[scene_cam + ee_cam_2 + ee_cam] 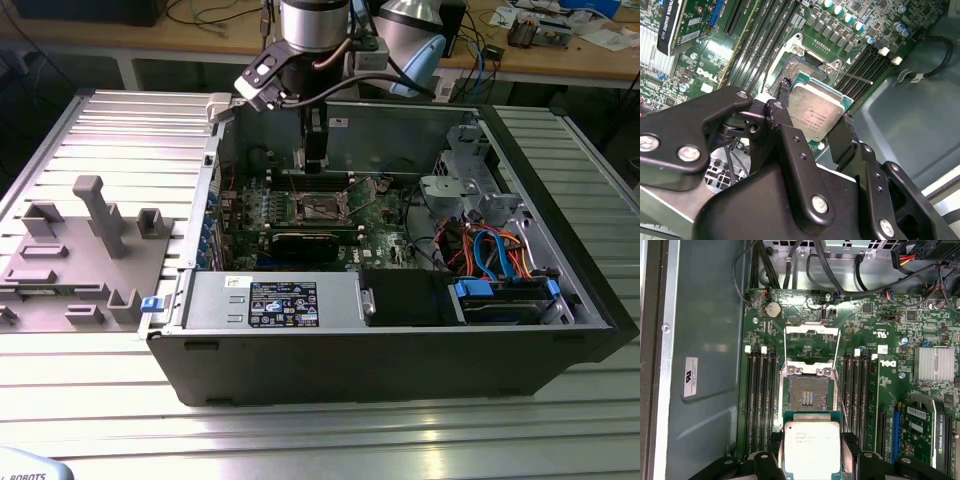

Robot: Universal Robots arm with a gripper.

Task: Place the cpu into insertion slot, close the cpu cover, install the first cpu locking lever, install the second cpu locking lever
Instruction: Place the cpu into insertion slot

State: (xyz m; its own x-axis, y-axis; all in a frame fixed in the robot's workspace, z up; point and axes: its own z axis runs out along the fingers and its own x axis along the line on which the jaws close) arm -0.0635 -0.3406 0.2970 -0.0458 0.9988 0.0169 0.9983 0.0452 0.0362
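My gripper is shut on the cpu, a pale silver square chip clamped by its two opposite edges between the black fingers. The chip hangs level just above the motherboard, overlapping one edge of the bare insertion slot, whose contact field shows. The cpu cover, a silvery open-centred frame, stands swung back beyond the slot. A thin locking lever runs raised beside the slot. In the exterior view the gripper hangs inside the open computer case, above the socket.
Black memory slots flank the socket on both sides. A graphics card and a finned heatsink lie to one side. Cables cross the case wall. A drive cage and power supply fill the case; a grey fixture stands at the exterior view's left.
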